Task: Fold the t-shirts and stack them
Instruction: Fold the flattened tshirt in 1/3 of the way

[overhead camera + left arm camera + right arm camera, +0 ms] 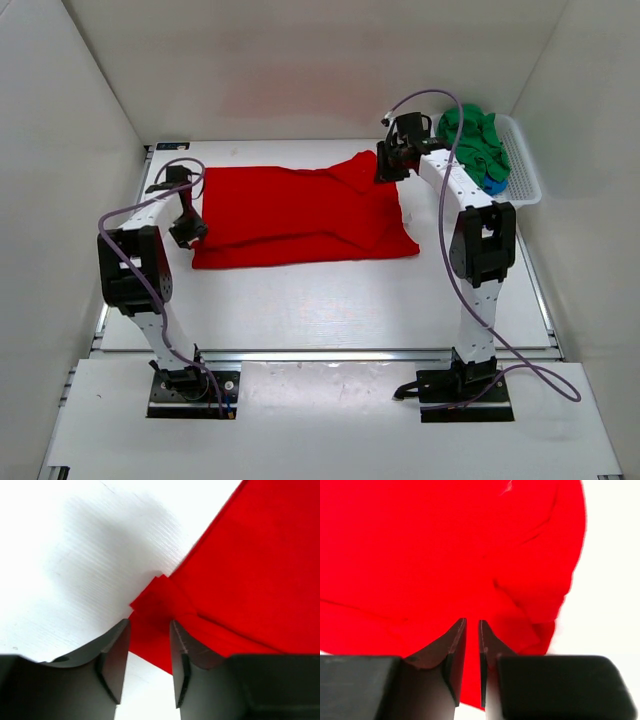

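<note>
Red cloth fills the middle of your top view: the red t-shirt (300,215) lies spread across the white table (320,310), wider than it is deep, with its lower edge running almost straight across the frame. Look at its upper right corner and you see the fabric drawn up into a small peak, wrinkled where it rises. The right gripper (388,165) hovers beside that peak. In your right wrist view its fingers (452,650) are pressed nearly together with a thin strip of red showing below between them, but it holds nothing. At the left edge of the cloth, near its lower corner, you find the left gripper (188,232). In your left wrist view its fingers (117,655) stand apart, and a folded corner of the red fabric lies in the gap between them, with bare table showing closer to the camera. Neither finger visibly presses the cloth, so its jaws are parted and hold nothing. Toward the upper right of the top view, the green t-shirt (475,140) is bunched in a heap inside the white basket (525,170), and a patch of the blue t-shirt (495,185) shows at the heap's lower edge. The basket sits by the right wall, just beyond the right arm, apart from the red t-shirt.
</note>
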`<control>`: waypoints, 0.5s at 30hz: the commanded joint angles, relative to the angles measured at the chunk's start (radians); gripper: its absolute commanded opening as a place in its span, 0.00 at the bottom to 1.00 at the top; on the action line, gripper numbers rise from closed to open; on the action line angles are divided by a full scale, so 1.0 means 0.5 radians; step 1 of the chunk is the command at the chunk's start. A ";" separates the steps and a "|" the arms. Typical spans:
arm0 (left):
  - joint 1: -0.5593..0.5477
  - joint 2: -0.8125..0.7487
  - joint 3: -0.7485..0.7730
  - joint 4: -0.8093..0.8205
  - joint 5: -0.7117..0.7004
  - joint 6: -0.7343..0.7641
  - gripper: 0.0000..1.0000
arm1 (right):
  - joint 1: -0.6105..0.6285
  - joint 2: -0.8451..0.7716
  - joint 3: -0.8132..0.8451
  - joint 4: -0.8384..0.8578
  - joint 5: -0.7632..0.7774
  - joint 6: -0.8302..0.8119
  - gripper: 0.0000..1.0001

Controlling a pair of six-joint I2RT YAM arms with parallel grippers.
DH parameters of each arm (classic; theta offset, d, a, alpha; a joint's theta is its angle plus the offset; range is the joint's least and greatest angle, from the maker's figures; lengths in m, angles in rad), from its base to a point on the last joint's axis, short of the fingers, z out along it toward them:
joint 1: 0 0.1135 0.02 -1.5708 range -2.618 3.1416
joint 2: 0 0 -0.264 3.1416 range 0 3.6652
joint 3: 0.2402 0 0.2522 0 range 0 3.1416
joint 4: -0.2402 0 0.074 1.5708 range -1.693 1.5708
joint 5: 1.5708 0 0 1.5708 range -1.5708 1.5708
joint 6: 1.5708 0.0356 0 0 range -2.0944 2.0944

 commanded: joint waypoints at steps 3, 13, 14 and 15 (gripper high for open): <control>0.013 -0.219 0.002 0.077 -0.015 -0.019 0.50 | -0.028 -0.049 0.047 0.140 0.140 0.100 0.24; -0.066 -0.348 -0.185 0.090 -0.024 0.021 0.50 | 0.043 -0.497 -0.839 0.440 0.141 0.146 0.01; -0.066 -0.361 -0.231 0.087 -0.009 0.015 0.50 | 0.058 -0.516 -0.934 0.450 0.135 0.144 0.00; -0.069 -0.364 -0.256 0.108 0.006 0.018 0.50 | 0.082 -0.531 -0.975 0.471 0.113 0.140 0.00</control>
